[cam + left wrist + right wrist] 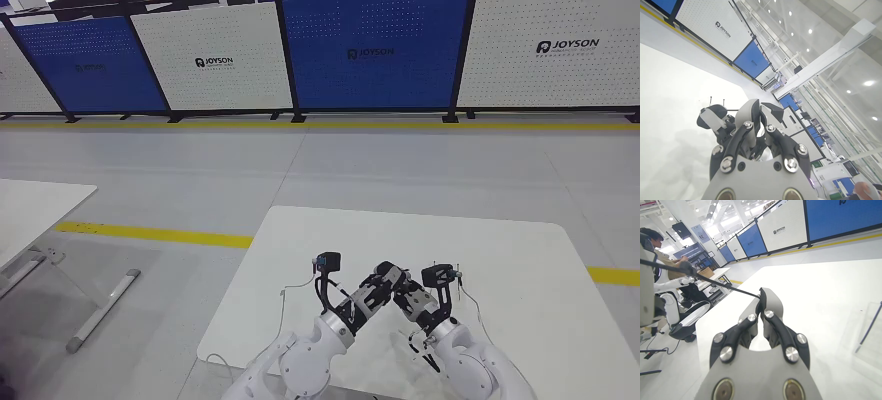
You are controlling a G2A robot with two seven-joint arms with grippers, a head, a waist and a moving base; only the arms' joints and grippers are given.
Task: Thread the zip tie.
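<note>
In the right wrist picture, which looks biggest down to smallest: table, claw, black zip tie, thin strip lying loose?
1. table
2. claw, enlarged by its nearness to the camera
3. zip tie
4. thin strip

The left gripper presses its fingers together over the white table. A thin black zip tie runs between it and the right gripper at its ten o'clock.

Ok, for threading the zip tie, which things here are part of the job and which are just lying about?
In the job: zip tie; right pincer, shut on its strap; left pincer, shut, close by.
Lying about: clear tray on the table; thin dark strip lying on that tray.
</note>
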